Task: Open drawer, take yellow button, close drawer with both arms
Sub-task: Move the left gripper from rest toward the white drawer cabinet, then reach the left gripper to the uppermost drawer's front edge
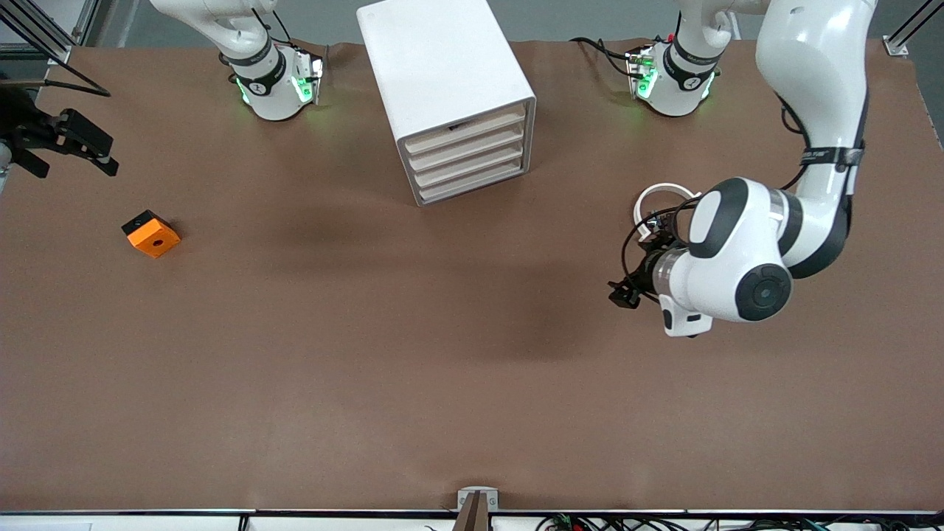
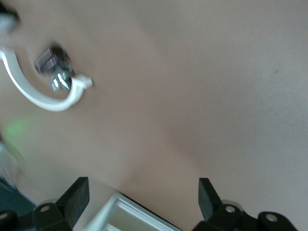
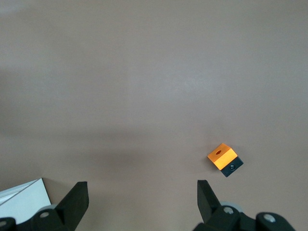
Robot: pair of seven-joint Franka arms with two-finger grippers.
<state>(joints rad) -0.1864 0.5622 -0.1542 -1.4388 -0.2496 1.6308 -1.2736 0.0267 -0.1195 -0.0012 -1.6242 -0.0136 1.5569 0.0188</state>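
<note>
Reading the front view as a clock face, you start at ten o'clock: the right gripper point(image 3: 142, 199) hangs over that edge of the table point(image 1: 472, 383), its fingers spread wide with nothing between them. The orange block point(image 1: 151, 234) lies on the table at nine o'clock, the yellow button you should take. At twelve o'clock stands the cabinet point(image 1: 442, 74), its fronts turned toward about five o'clock. The drawer point(image 1: 466, 133) you want is the top one of four, and it sits flush and shut like the three below it. Nothing shows of what any of them holds, and the button is in sight, out on the table. At three o'clock the left gripper point(image 2: 143, 195) hovers over bare table, jaws fully apart and empty, with the white curved band point(image 1: 664, 193) and a small dark clip point(image 2: 54, 71) beside it. Opening is the step in hand, and no gripper has reached the cabinet yet. The left arm looks better placed for those fronts. Bring it low, catch only the top front and pull straight along the five o'clock line. The box looks light, so steady its body with the right arm or it may slide.
</note>
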